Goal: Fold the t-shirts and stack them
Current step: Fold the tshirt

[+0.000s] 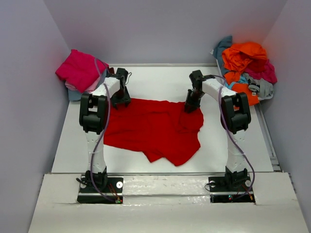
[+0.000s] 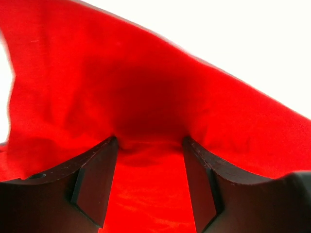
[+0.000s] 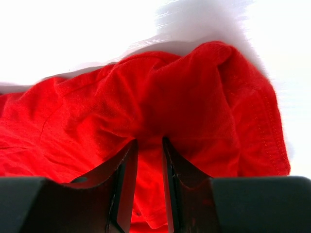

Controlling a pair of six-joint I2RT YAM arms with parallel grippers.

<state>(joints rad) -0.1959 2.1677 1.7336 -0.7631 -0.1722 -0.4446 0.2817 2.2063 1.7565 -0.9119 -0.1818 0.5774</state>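
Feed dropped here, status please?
Left gripper open and right gripper shut on red shirt, spread on table. Nothing in the way.

Both arms are reaching forward and bending down at the wrist. The left claw (image 2: 148, 145) is standing with its jaws well apart, cloth bunching between them. The right claw (image 3: 149, 145) is pinching red cloth in a narrow gap.

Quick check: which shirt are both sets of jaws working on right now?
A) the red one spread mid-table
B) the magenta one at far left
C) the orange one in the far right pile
A: both wrist views show the jaws around folds of the red shirt.
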